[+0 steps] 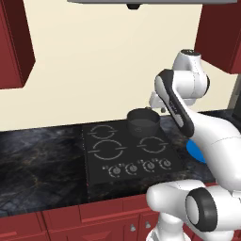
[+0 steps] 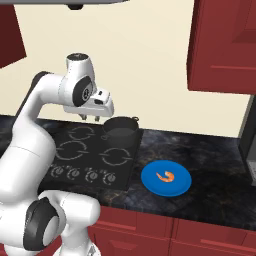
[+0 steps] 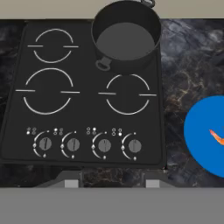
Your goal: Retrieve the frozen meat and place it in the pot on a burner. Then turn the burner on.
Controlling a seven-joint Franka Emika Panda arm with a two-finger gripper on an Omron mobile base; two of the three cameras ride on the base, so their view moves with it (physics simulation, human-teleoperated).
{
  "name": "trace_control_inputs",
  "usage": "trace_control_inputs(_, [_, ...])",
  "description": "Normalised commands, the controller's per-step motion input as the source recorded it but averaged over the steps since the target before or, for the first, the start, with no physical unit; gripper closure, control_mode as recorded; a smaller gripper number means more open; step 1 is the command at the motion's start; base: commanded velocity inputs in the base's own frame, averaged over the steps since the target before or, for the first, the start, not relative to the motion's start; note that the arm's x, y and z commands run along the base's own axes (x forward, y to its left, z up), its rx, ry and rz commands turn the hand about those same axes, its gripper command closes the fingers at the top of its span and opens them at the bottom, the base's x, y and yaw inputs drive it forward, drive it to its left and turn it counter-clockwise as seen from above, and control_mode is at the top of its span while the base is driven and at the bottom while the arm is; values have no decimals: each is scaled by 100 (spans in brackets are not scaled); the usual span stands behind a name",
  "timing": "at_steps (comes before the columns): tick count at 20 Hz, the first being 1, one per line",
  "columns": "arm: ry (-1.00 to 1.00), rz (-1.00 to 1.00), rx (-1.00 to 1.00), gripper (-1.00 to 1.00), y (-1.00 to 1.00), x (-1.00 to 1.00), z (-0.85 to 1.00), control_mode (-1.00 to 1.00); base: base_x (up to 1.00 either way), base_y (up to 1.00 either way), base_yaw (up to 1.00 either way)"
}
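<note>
The pot (image 2: pixel 120 131) sits empty on the back right ring of the cooktop (image 3: pixel 83 94), and the frozen meat (image 2: pixel 166 176) lies on the blue plate (image 2: pixel 150 182), on the counter right of the cooktop. The gripper (image 2: pixel 91 119) hangs in the air just left of the pot, holding nothing, its fingers a little apart. Nothing is done yet: the meat must be picked up, dropped in the pot, and the knob (image 3: pixel 134 146) turned

A blue plate (image 2: pixel 166 178) lies on dark marble counter (image 2: pixel 210 165) beside red cabinets (image 2: pixel 222 45).
</note>
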Motion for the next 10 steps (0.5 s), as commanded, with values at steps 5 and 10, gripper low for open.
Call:
trace_control_inputs(5, [0, -1, -6, -100, -34, 0, -10, -100, 0, 0, 0])
trace_control_inputs(10, [1, -10, -15, -100, -95, -1, -23, -100, 0, 0, 0])
